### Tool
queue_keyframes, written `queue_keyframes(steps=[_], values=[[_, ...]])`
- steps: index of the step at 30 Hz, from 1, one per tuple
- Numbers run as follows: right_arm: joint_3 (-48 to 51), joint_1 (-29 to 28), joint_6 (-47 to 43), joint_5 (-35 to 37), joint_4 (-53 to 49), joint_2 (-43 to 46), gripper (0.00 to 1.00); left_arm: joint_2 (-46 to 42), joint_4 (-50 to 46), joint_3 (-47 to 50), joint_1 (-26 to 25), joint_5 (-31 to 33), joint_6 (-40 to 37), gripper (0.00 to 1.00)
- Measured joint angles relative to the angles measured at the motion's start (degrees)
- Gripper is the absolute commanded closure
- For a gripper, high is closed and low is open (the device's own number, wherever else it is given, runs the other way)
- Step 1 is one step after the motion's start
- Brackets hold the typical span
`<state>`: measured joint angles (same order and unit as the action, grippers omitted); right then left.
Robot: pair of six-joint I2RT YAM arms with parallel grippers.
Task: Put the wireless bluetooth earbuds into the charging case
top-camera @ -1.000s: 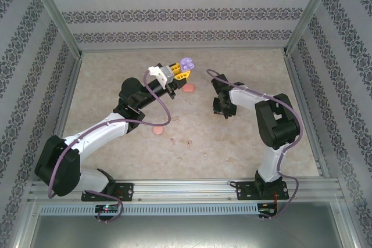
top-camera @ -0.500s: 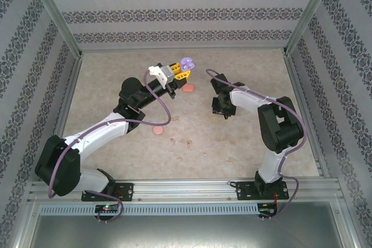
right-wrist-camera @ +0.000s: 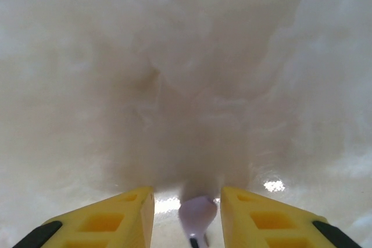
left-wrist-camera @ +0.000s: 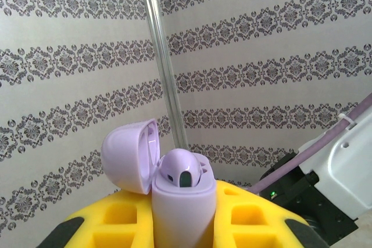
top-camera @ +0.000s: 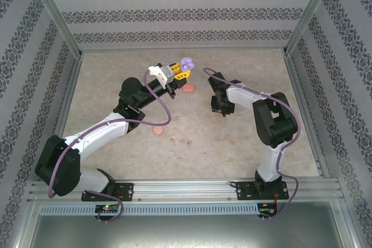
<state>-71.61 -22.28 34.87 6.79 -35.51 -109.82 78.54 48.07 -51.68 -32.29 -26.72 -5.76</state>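
slip hazard: purple earbud (right-wrist-camera: 197, 214), bottom centre, may drop from narrow right tool (right-wrist-camera: 187, 194), grip unclear; left tool (left-wrist-camera: 183, 226) clamps open case (left-wrist-camera: 174, 193).

No legible text, no labels, brands, numbers or signs, patterned walls (top-camera: 186, 10) bear repeating ornament, not lettering

Walls (top-camera: 186, 10): grey damask-striped wallpaper, three sides. Aluminium posts (top-camera: 53, 11) upper corners. Tabletop (top-camera: 104, 74) centre: mottled beige. Metal rail (top-camera: 186, 188) bottom edge.
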Motion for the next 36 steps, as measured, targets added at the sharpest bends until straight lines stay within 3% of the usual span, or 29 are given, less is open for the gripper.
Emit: queue_keyframes(steps=[36], values=[[0.55, 0.00, -2.23, -0.35, 0.83, -0.35, 0.71, 0.92, 0.00, -0.09, 0.00, 0.00, 0.00, 1.00]])
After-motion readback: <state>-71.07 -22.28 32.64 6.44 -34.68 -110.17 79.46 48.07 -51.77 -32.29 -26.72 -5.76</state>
